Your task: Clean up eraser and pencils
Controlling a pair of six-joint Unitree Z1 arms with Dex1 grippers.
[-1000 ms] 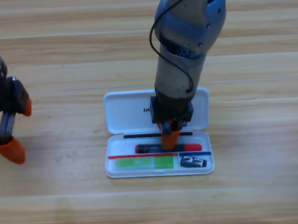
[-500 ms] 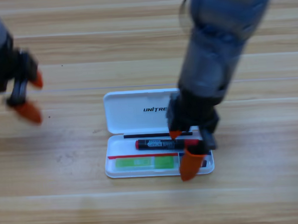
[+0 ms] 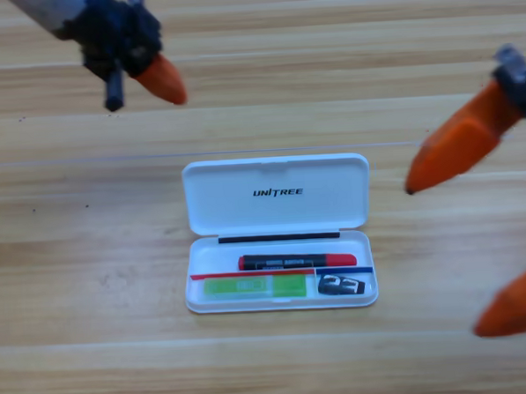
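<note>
Pencils (image 3: 297,260) and eraser (image 3: 343,285) sit inside the open case (image 3: 275,174). Right gripper (image 3: 477,239) spread wide at the desk's right edge, left gripper (image 3: 137,76) near the top-left corner, its jaws closed. Risk: a sweeping arm could knock the case.

I'm working over a robot lab setup: a bare wooden bench (image 3: 272,373), and a white case (image 3: 276,196) with UNITREE printed on the lid.

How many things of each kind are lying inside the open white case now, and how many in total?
Thick stick pencils: 2, the black-barrelled pencil with red ends and the translucent green pencil.
Small dark rectangular eraser: 1.
Total: 3, all in the tray of the white plastic case.
The left gripper is at the upper left, the right gripper at the right edge, jaws apart; neither holds anything.
</note>
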